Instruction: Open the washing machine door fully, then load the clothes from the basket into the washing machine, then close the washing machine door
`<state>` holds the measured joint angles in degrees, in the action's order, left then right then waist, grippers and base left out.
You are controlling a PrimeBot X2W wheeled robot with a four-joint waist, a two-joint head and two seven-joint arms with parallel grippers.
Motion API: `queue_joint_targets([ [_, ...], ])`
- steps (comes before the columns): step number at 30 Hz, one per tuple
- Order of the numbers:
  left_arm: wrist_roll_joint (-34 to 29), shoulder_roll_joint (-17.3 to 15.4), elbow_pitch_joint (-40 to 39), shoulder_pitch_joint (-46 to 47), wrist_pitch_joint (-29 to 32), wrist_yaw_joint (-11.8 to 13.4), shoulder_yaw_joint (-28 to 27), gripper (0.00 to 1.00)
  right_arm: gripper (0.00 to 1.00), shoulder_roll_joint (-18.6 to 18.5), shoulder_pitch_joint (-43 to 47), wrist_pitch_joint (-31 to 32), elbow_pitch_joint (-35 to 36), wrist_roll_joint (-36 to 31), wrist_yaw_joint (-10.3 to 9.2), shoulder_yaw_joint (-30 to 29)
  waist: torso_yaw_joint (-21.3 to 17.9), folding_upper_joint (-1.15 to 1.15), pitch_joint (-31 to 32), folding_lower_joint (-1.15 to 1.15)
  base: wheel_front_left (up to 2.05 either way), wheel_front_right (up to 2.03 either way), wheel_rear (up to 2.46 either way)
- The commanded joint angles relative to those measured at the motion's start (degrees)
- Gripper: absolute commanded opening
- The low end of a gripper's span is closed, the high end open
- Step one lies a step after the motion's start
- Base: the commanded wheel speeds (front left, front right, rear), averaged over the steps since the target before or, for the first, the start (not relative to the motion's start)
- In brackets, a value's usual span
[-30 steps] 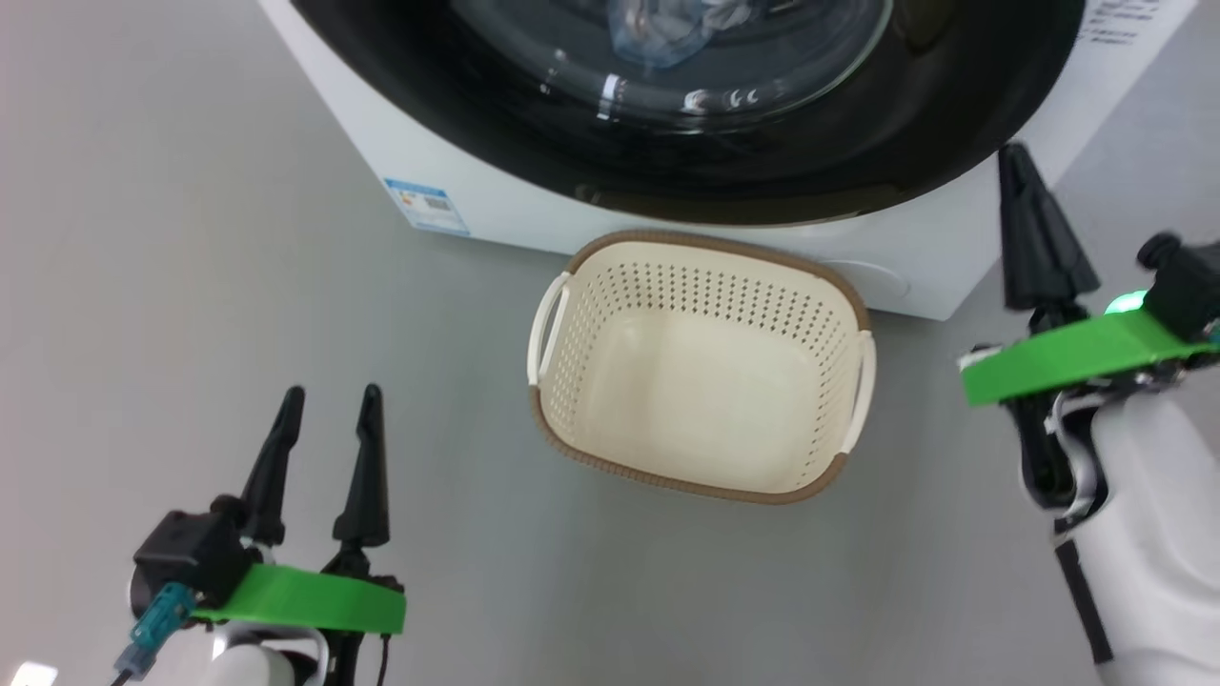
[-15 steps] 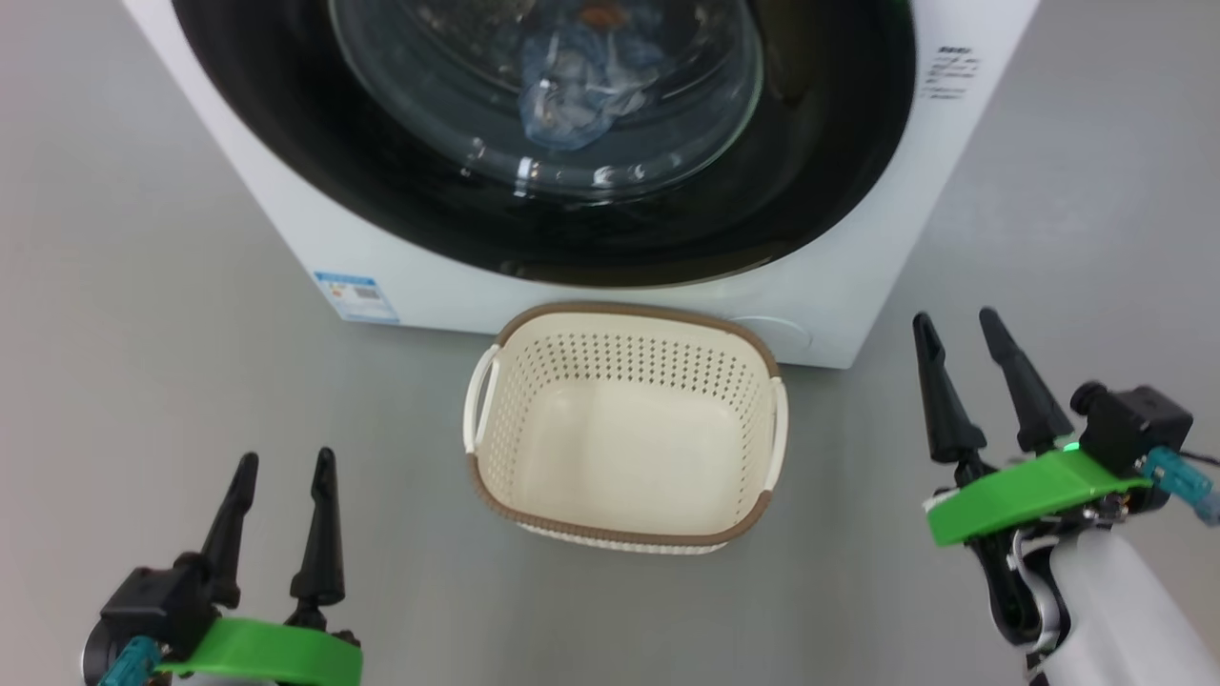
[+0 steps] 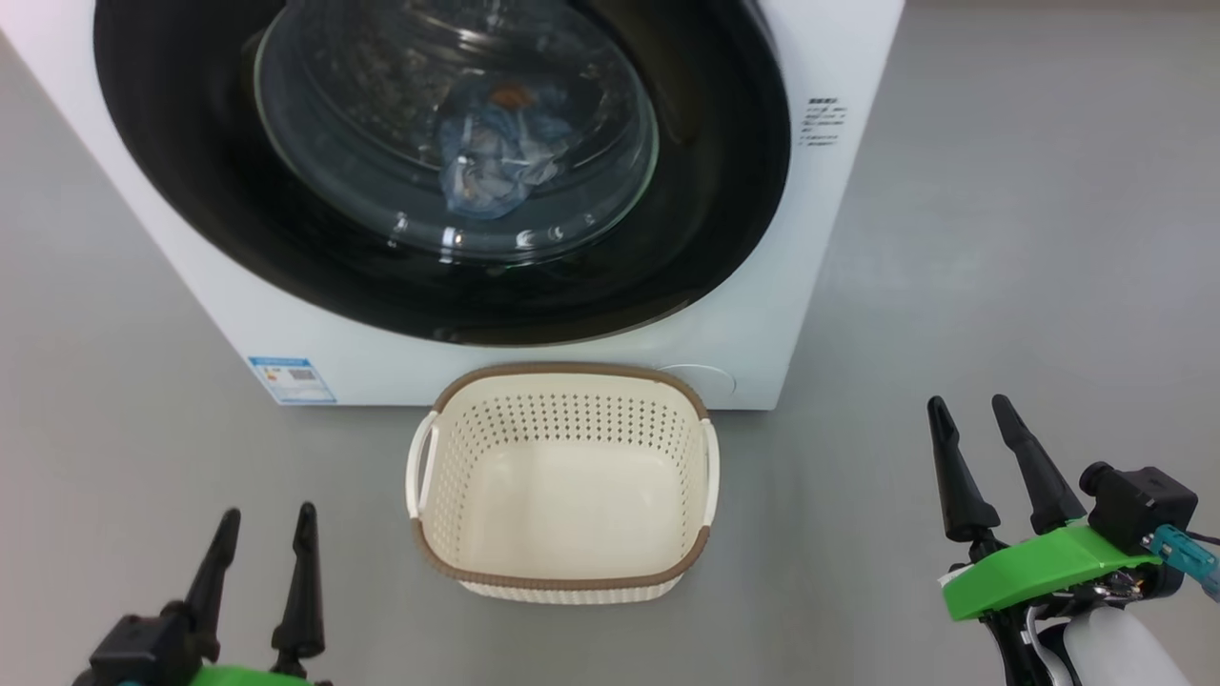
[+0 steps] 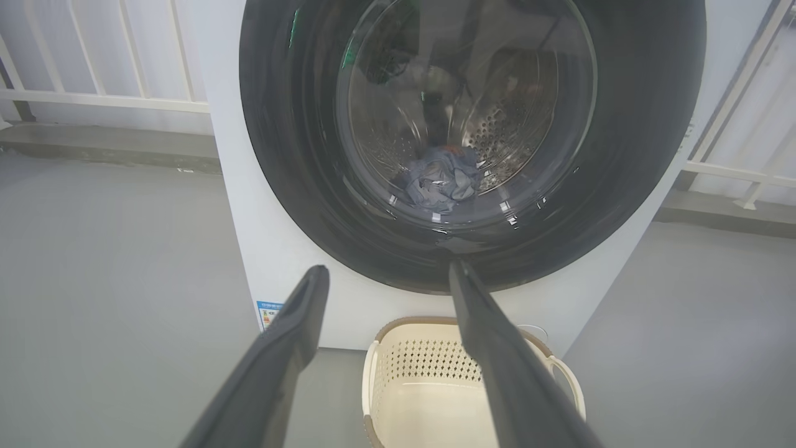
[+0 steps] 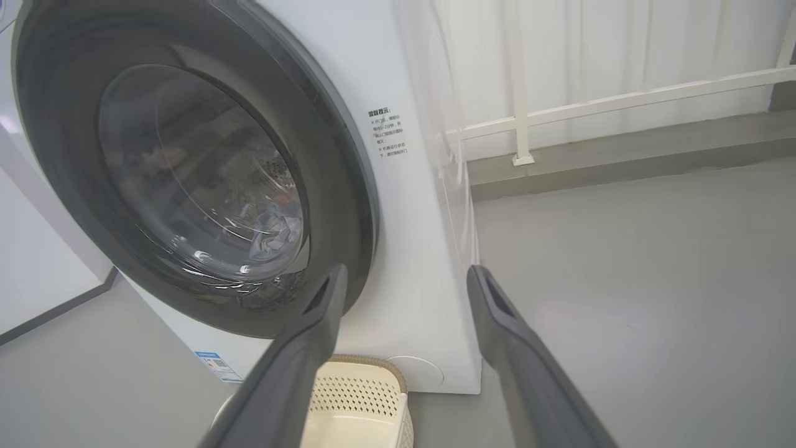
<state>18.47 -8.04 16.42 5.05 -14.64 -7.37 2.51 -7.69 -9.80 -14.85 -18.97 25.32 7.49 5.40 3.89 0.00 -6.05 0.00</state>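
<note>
Head view shows my left gripper [image 3: 267, 514] nearest, at the lower left, its two dark fingers spread apart with nothing between them. My right gripper [image 3: 968, 405] is at the lower right, fingers likewise parted and holding nothing. Both hang above the grey floor [image 3: 1001, 238], well apart from everything else.

Between them and a little farther off, the basket [image 3: 562, 583] sits on the floor, brown rim up, its pale bottom open to sight from wall to wall. Its far rim is just beside the foot of the washing machine [image 3: 829, 238]; whether they touch I cannot tell. A blue label [image 3: 291, 379] is stuck at the lower front corner of the machine, to the left of the basket.

Above that, the door [image 3: 191, 191] lies shut flat against the white front, a glossy black ring round a bulging glass window. Through the glass I see the clothes [image 3: 491, 162] down in the steel drum [image 4: 510, 118]. They show as a crumpled light blue piece with a spot of orange at its top; a second garment I cannot make out.

From both wrists, a white railing [image 5: 591, 106] runs behind the machine against a pale wall.
</note>
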Motion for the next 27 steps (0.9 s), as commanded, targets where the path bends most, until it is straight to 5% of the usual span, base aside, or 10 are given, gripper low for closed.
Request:
queue_joint_targets([
  [1, -0.54, -1.45, -1.21, -0.54, -0.36, -0.12, -2.21, 1.0, 1.0, -0.69, 0.24, -0.15, 1.65, 0.13, 0.0, 0.95, -1.57, 0.0, 1.42, 0.0, 0.0, 0.0, 0.0],
  [27, -0.4, -2.95, -3.16, -3.93, -0.36, -0.12, -0.33, 1.0, 1.0, -0.49, 4.57, -0.15, 3.23, -0.26, 0.0, -2.1, -5.76, 0.0, 4.15, 0.0, 0.0, 0.0, 0.0],
])
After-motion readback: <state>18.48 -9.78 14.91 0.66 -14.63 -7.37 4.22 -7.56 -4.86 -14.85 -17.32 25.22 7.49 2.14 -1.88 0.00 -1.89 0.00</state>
